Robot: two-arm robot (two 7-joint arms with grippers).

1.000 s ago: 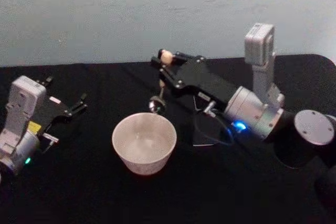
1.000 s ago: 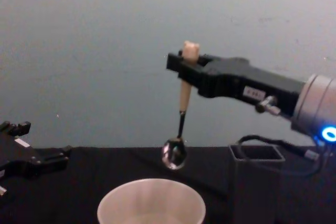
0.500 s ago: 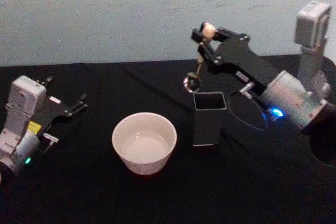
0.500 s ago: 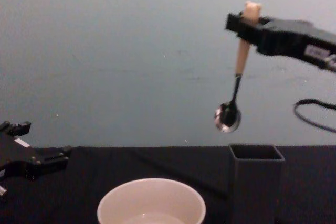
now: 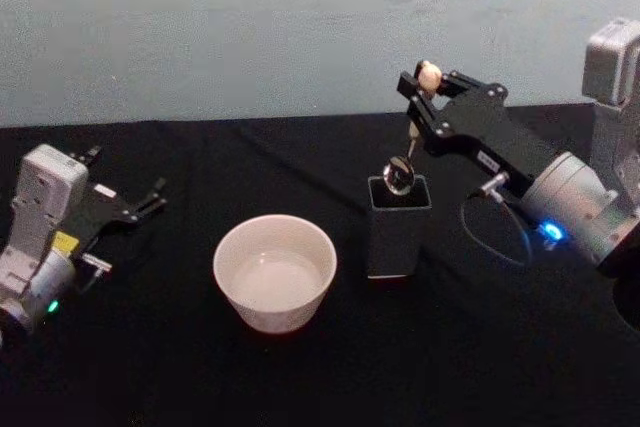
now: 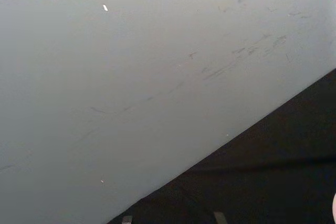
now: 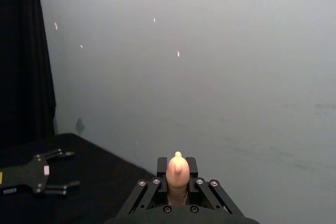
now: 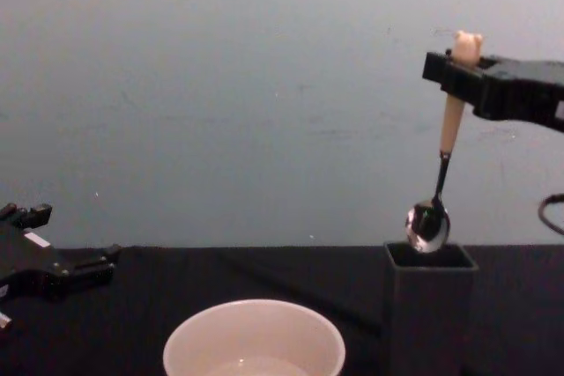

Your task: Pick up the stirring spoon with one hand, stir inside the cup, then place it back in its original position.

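Jaws of my right gripper (image 8: 460, 63) clench the stirring spoon (image 8: 438, 178) upright; bowl hangs directly over the holder (image 8: 429, 305) mouth (left gripper (image 5: 130, 209) idle, released).

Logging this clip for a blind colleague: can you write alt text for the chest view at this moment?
The right gripper, reaching in from the right, holds the stirring spoon upright by its beige handle, its shiny bowl at the open mouth of the dark grey holder. The cream-white cup stands to the holder's left on the black table; the left gripper rests open at the far left.
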